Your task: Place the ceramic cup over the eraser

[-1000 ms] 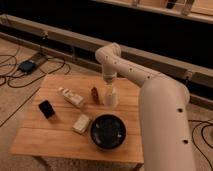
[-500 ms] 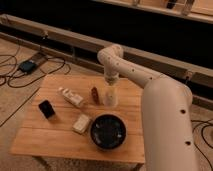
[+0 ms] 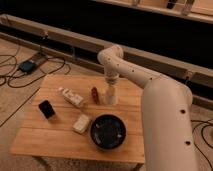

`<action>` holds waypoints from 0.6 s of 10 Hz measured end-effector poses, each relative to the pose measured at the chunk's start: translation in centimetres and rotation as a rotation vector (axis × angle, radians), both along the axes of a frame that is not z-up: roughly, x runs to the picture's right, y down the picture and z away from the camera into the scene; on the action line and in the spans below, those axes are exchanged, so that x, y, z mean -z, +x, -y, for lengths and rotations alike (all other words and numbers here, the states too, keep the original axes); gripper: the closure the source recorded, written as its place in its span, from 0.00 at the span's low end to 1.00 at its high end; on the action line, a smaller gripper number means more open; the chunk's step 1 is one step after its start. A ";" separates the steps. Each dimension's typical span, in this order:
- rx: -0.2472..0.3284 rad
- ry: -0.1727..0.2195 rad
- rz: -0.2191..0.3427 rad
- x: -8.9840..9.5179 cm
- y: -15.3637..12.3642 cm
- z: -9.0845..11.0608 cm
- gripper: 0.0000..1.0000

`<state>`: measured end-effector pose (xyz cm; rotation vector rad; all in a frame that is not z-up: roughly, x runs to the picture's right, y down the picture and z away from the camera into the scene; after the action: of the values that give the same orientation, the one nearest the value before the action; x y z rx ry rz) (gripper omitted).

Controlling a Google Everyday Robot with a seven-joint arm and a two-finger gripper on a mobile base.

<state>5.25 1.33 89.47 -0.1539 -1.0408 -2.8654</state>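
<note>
The ceramic cup (image 3: 111, 97) is a small cream-white cup standing upright near the middle of the table's far side. My gripper (image 3: 110, 86) comes straight down onto its top, at the end of the white arm that reaches in from the right. The gripper's end merges with the cup's upper part. The eraser (image 3: 46, 108) is a small black block lying near the left edge of the table, well to the left of the cup and the gripper.
On the wooden table (image 3: 55, 140) a wide black bowl (image 3: 107, 132) sits at front centre. A pale block (image 3: 81, 123) lies left of it. A long white bar (image 3: 71, 96) and a small dark red object (image 3: 94, 94) lie left of the cup. Cables run over the floor at the left.
</note>
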 end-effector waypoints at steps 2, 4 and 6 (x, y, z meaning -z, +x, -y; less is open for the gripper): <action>0.000 0.012 -0.004 0.5 -0.1 0.5 0.96; 0.003 0.037 -0.006 1.5 -0.3 1.7 1.00; 0.004 0.064 -0.003 3.1 -0.4 3.2 1.00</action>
<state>4.87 -1.90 86.41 -0.1560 -0.9481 -2.8963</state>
